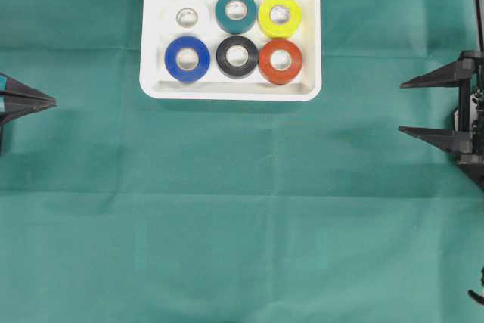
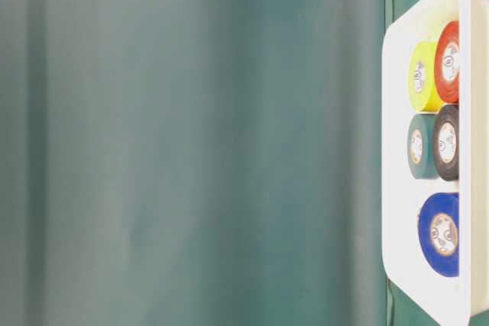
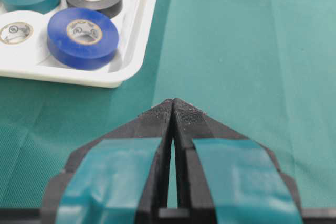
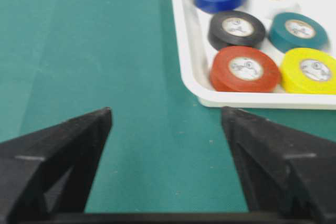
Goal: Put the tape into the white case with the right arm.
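- overhead, the white case [image 1: 231, 90] lies on the table [image 1: 242, 225], which is covered in green cloth, toward the upper middle. six tape rolls fill it in two rows: the white roll [image 1: 187, 16], the teal roll [image 1: 236, 10] and the yellow roll [image 1: 280, 15] in the far row, the blue roll [image 1: 187, 59], the black roll [image 1: 237, 57] and the red roll [image 1: 280, 60] in the near row. the left tool [image 1: 51, 100] sits at the left edge with its tips together. the right tool [image 1: 401, 107] sits at the right edge, its two pointed fingers [image 1: 431, 78] well apart and nothing between them. both tools are well apart from the case.
- table-level, the case [image 2: 397, 188] appears turned on its side at the right edge, with the yellow roll [image 2: 422, 75], red roll [image 2: 448, 62], teal roll [image 2: 419, 146], black roll [image 2: 446, 143] and blue roll [image 2: 438, 234] inside; the rest is blurred green cloth.
- left wrist view: the left tool [image 3: 172, 102] is closed, teal-marked fingers [image 3: 113, 177] meeting at the tip, holding nothing. the case [image 3: 131, 51] lies ahead at upper left with the blue roll [image 3: 82, 38] nearest.
- right wrist view: the right tool [image 4: 166, 113] stands wide open and empty, bare cloth between its fingers [image 4: 68, 145]. the case [image 4: 197, 74] lies ahead at upper right, the red roll [image 4: 244, 68] nearest its corner.
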`<state>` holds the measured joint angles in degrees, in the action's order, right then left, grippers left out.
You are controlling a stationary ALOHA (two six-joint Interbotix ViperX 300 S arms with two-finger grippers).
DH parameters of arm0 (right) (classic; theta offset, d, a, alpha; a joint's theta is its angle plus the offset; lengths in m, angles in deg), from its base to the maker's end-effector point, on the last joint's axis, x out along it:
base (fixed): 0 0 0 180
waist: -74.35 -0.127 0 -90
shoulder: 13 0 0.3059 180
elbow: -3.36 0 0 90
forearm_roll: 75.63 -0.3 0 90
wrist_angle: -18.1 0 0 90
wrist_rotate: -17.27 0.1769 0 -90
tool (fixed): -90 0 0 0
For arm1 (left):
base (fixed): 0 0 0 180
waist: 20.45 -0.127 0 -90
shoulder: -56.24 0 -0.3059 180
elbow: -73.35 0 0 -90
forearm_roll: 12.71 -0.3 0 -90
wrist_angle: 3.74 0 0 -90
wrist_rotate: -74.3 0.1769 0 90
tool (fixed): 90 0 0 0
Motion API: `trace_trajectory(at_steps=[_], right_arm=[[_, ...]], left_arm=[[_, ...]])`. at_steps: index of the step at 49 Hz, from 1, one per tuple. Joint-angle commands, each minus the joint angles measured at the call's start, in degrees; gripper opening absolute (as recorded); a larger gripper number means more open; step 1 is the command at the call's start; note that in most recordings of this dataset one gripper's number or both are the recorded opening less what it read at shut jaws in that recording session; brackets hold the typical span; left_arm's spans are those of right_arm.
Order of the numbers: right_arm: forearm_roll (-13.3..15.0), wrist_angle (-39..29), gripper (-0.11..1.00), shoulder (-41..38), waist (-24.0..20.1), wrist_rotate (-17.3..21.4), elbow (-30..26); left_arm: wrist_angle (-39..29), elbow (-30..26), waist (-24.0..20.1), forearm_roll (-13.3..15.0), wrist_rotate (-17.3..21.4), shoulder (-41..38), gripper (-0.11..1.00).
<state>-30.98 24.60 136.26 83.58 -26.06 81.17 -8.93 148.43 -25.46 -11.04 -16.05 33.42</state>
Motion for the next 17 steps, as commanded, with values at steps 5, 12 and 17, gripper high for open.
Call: trace_trajectory(at_steps=[5, 12, 17], right_arm=[[0.09, 0.26, 0.53, -0.53, 0.09, 0.09, 1.49], [0.09, 0.00, 0.53, -0.35, 0.09, 0.09, 1.49], [0.09, 0.00, 0.53, -0.35, 0.09, 0.00, 1.49]], left_arm=[[0.53, -0.70, -0.18, 0.00, 0.00, -0.44, 0.00], [0.53, -0.62, -0.18, 0.00, 0.00, -0.53, 0.00], [0.53, -0.62, -0.18, 0.00, 0.00, -0.44, 0.00]])
